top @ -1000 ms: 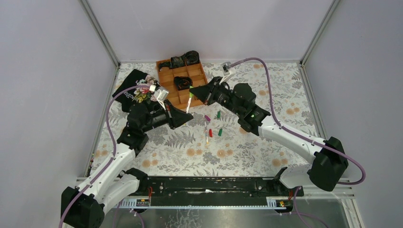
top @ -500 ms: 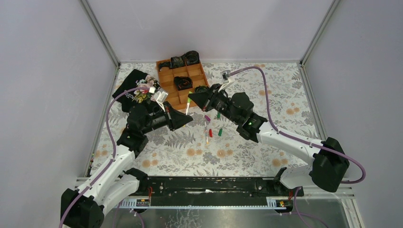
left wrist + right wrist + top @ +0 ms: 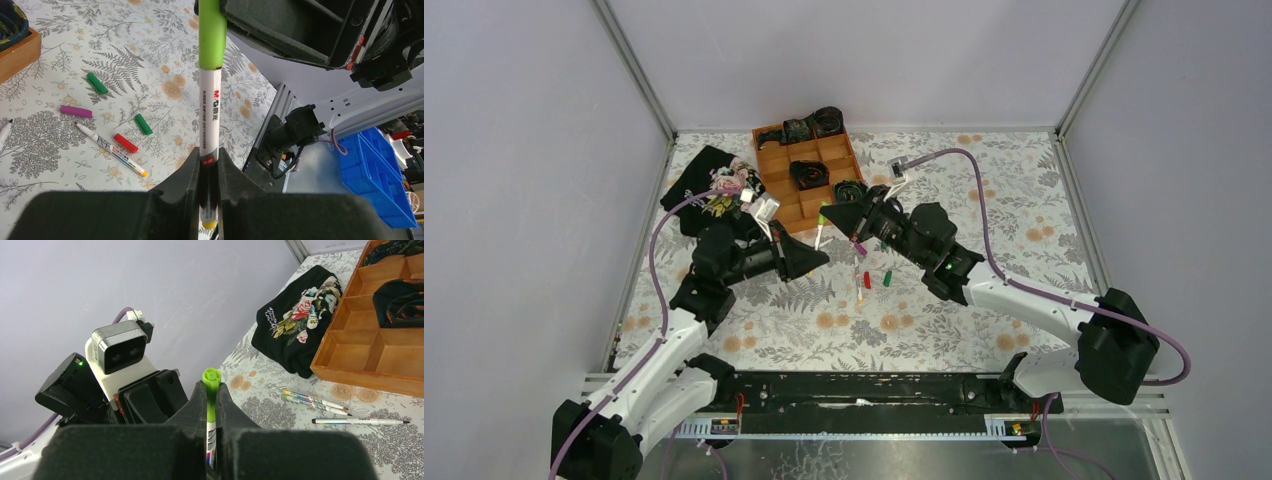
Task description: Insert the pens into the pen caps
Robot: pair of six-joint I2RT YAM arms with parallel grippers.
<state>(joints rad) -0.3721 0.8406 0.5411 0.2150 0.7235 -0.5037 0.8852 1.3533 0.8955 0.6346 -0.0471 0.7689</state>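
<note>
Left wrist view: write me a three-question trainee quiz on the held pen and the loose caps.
1. True or false: the left gripper is shut on the barrel of the white pen.
2. Multiple choice: the cap at that pen's far end, gripped by the right gripper, is A red, B lime green, C magenta.
3. Count: how many loose caps lie on the tablecloth in the left wrist view?

Key: 1 true; 2 B; 3 four (two dark green, one magenta, one red).
</note>
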